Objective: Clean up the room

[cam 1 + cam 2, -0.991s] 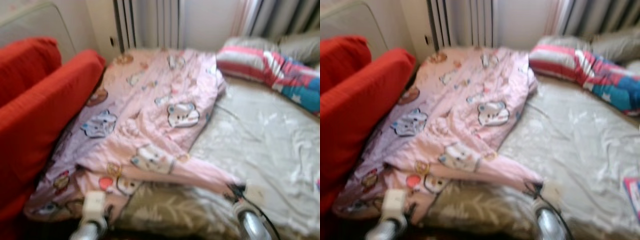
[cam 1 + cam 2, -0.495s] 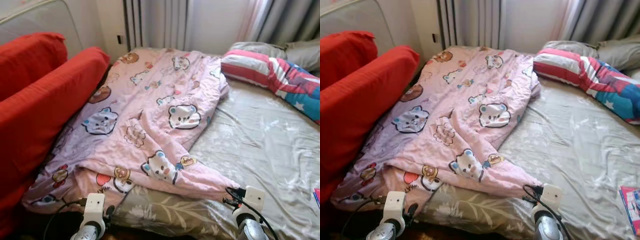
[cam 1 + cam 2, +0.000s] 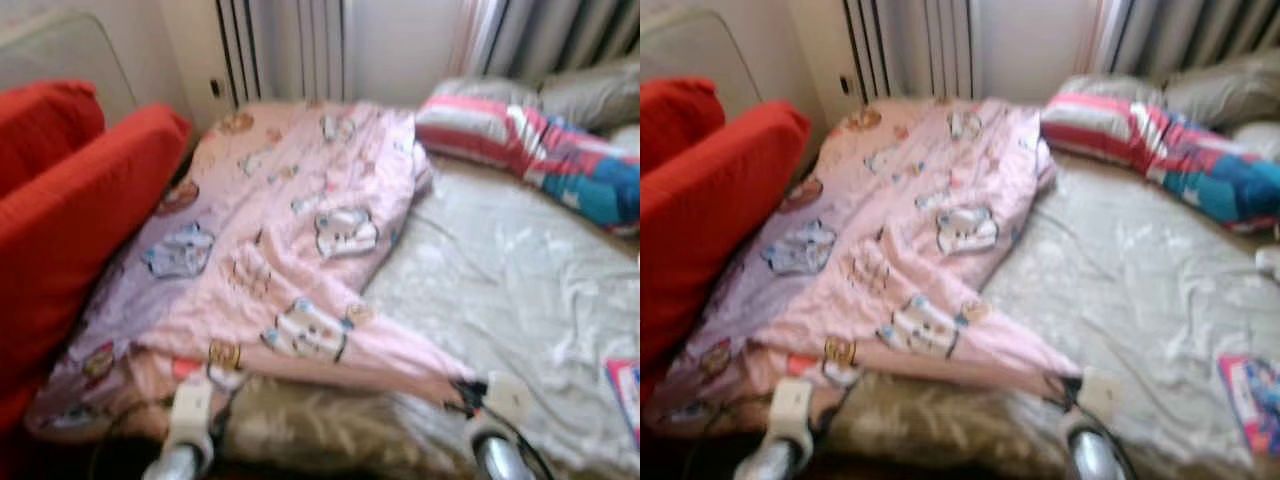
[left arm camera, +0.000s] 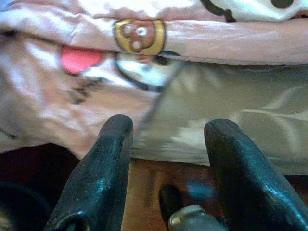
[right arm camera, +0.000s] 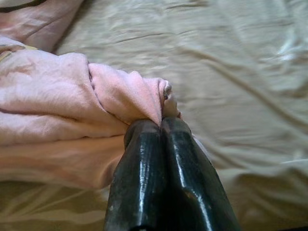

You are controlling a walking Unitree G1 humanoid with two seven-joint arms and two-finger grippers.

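1. A red sofa is seen at the left edge of the left eye view, its cushions pressed against the side of the bed.
2. A pink blanket printed with cartoon bears is spread over the left half of the bed, running from the upper centre of the frame down to the lower left, where its edge is draped over the bed's side.
3. The left gripper is seen at the lower left of the head views, near the hanging edge of the blanket; in the left wrist view its two black fingers are held apart with nothing between them, and the blanket's hem and the leaf-patterned sheet are seen beyond.
4. The right gripper is seen at the lower centre-right of the head views, at the pointed corner of the blanket; in the right wrist view its fingers are pressed together on a bunched fold of pink fabric.
5. A grey-beige sheet, creased, is left uncovered on the right half of the bed.
6. A striped pillow in pink, white and blue is laid at the upper right, with a grey pillow behind it.
7. A small colourful book or packet is seen at the lower right edge of the bed.
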